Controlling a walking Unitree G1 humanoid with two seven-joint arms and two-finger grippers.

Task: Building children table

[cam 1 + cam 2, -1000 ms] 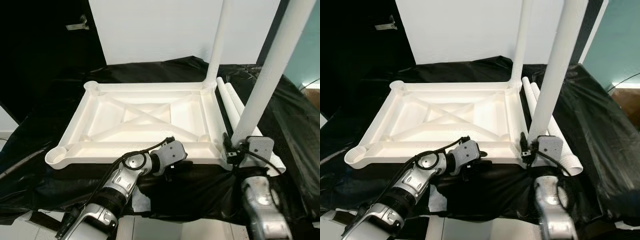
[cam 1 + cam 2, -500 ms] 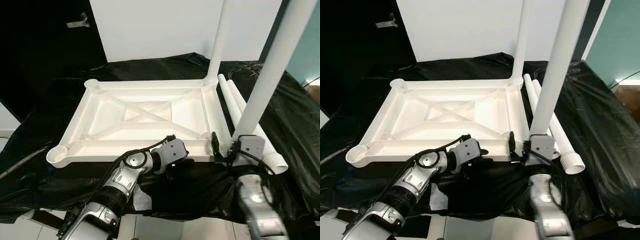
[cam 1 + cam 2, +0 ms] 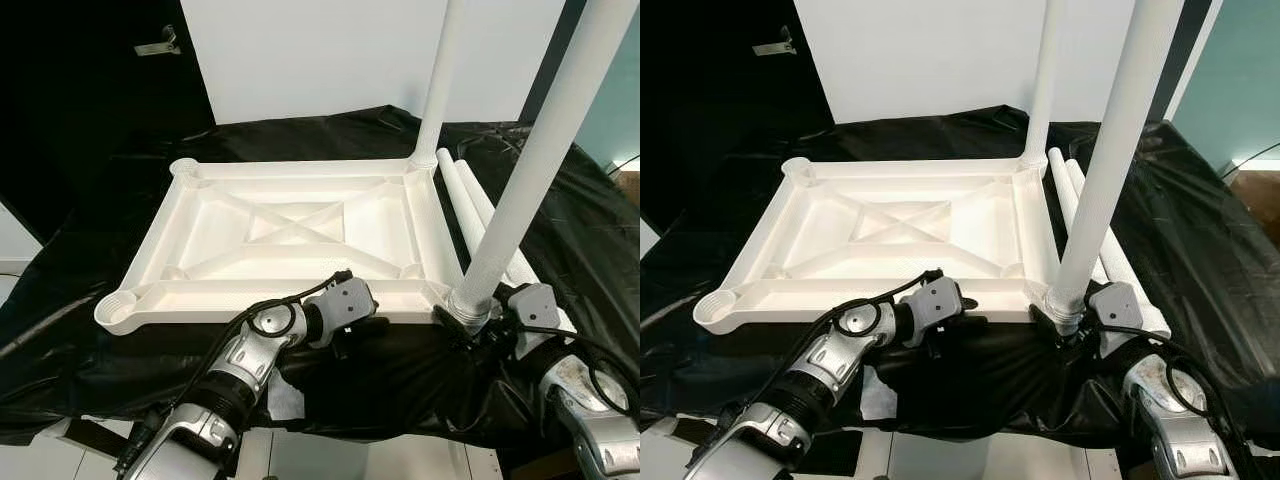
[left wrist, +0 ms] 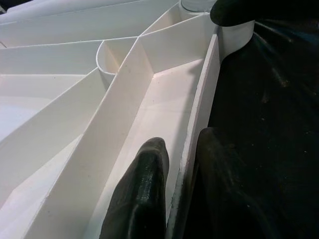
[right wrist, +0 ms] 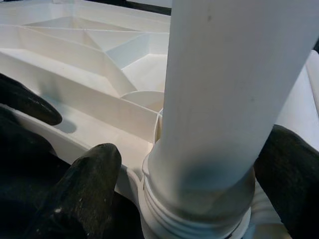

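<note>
Black sheeting (image 3: 90, 360) covers the worktop, with a white wall panel (image 3: 320, 55) behind it. On the sheeting lies the white tabletop (image 3: 290, 235), upside down, its ribbed underside showing a cross brace in the middle and round sockets at the corners. One leg (image 3: 440, 80) stands upright in the far right socket. A second leg (image 3: 535, 160) stands in the near right socket, leaning slightly to the right, its threaded end at the socket mouth. Two spare legs (image 3: 475, 215) lie side by side on the sheeting just right of the tabletop.

At the near edge of the tabletop, around its middle, the left pincer (image 4: 172, 194) is clamped on the rim: in the left wrist view one finger (image 4: 144, 189) lies inside the frame and the other outside, with the thin rim wall between them.

By the near right corner, the right pincer (image 5: 197, 179) sits at the foot of the second leg. In the right wrist view its fingers (image 5: 87, 184) stand on either side of the leg's base, apart and round it; whether they press on it cannot be told.
</note>
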